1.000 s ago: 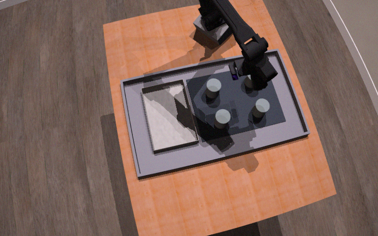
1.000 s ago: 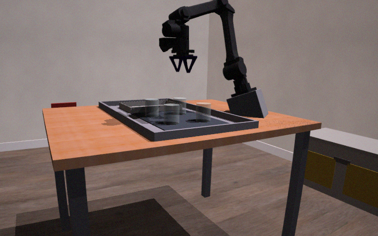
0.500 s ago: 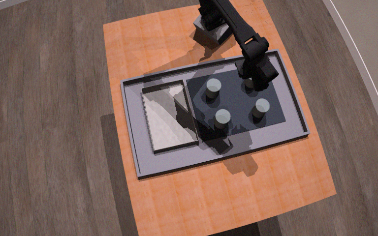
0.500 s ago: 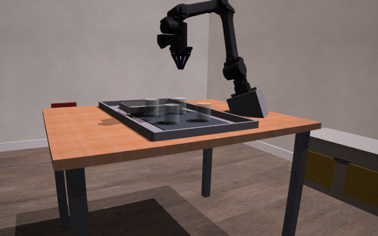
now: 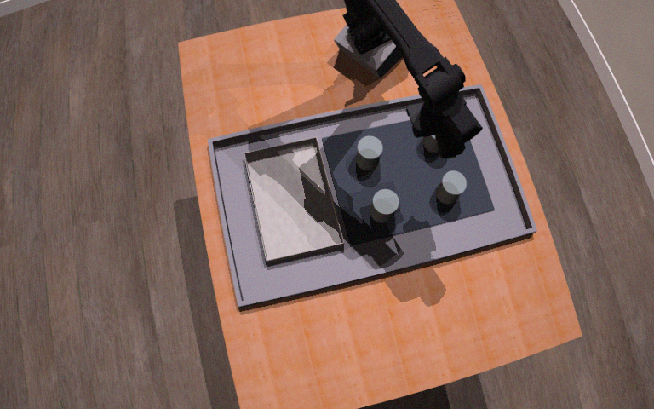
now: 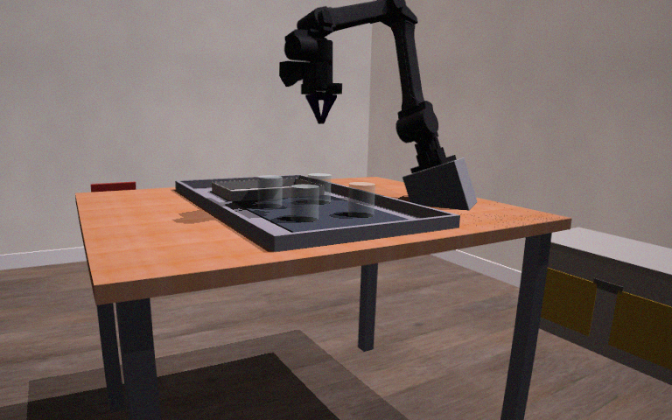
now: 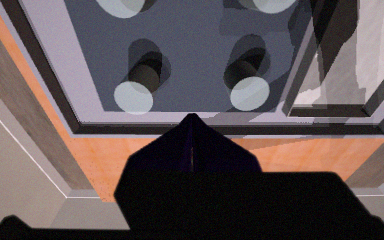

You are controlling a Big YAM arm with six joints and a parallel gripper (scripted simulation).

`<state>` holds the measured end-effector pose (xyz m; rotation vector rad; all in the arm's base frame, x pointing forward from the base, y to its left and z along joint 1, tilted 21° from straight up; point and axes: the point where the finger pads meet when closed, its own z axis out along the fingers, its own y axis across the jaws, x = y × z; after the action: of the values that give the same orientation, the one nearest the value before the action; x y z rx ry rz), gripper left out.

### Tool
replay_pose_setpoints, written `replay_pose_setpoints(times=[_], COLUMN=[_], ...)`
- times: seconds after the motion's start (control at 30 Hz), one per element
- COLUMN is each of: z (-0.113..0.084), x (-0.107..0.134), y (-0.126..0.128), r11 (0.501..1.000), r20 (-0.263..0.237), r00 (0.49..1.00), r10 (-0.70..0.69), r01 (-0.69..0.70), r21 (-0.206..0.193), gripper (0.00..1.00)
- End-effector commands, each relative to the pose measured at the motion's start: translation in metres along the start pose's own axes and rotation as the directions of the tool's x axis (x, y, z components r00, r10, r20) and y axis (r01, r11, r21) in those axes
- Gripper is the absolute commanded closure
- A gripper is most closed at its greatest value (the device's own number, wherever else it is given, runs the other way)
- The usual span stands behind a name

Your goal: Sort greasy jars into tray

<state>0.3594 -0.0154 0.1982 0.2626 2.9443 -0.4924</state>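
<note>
Four clear glass jars stand mouth down on the dark drying mat (image 5: 410, 166) (image 6: 368, 220) (image 7: 195, 50). One jar (image 5: 370, 146) is at the back left, one (image 5: 385, 201) at the front left and one (image 5: 453, 183) at the front right. The fourth jar (image 5: 429, 143) at the back right is mostly hidden under my arm. In the wrist view two jars (image 7: 133, 95) (image 7: 249, 92) show whole. My gripper (image 6: 321, 116) (image 7: 192, 120) is shut on nothing and hangs high above the back right of the mat. The pale tray (image 5: 303, 254) (image 6: 233, 190) (image 7: 300, 65) beside the mat holds no jar.
Mat and tray lie on a rimmed grey steel top (image 5: 289, 279) (image 6: 307, 237) on an orange wooden table (image 5: 386, 347). The arm's base (image 6: 441, 185) stands at the table's back edge. A small red block (image 6: 113, 185) shows beyond the table's far left.
</note>
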Motion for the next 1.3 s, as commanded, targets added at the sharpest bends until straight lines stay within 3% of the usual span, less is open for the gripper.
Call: replay_pose_setpoints(times=[0.0, 0.1, 0.17, 0.37, 0.5, 0.67, 0.73, 1.0, 1.27], z=[0.001, 0.025, 0.025, 0.073, 0.073, 0.073, 0.073, 0.074, 0.074], x=[-0.020, -0.020, -0.020, -0.022, -0.022, -0.030, -0.030, -0.043, -0.043], y=[-0.003, -0.003, -0.003, -0.002, -0.002, -0.041, -0.041, -0.103, -0.103], r11=[1.000, 1.000, 1.000, 1.000, 1.000, 1.000, 1.000, 1.000, 1.000], r20=[0.032, 0.032, 0.032, 0.032, 0.032, 0.032, 0.032, 0.032, 0.032], r00=[0.999, 0.999, 0.999, 0.999, 0.999, 0.999, 0.999, 0.999, 0.999], r10=[0.012, 0.012, 0.012, 0.012, 0.012, 0.012, 0.012, 0.012, 0.012], r01=[-0.012, -0.012, -0.012, -0.012, -0.012, -0.012, -0.012, -0.012, -0.012], r21=[-0.011, -0.011, -0.011, -0.011, -0.011, -0.011, -0.011, -0.011, -0.011], gripper=[1.00, 1.00, 1.00, 1.00, 1.00, 1.00, 1.00, 1.00, 1.00])
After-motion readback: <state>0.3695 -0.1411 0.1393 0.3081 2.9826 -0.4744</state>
